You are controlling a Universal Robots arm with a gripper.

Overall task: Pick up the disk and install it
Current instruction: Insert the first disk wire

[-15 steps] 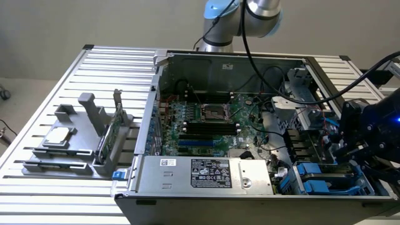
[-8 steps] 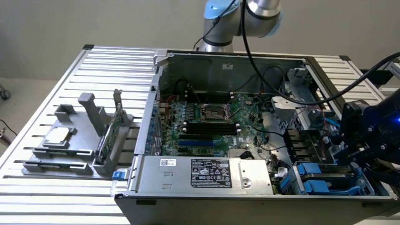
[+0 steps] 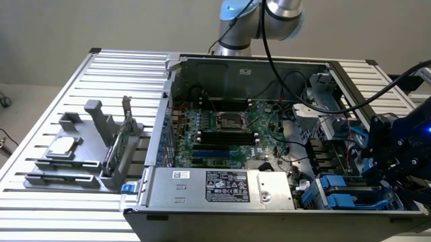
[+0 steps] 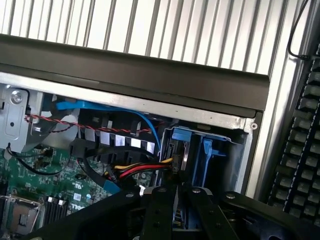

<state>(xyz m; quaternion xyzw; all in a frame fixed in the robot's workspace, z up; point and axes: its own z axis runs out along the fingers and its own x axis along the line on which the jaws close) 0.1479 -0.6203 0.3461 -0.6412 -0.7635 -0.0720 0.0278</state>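
disk beside cables, under hand

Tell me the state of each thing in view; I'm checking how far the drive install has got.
computer case: lying open, side panel off, motherboard exposed.
disk: in its blue carrier, sitting in the drive bay at the case corner.
gripper: poised right at the disk's edge.
silver chip: lying flat on the grey holder.
green circuit card: standing on edge in the holder.
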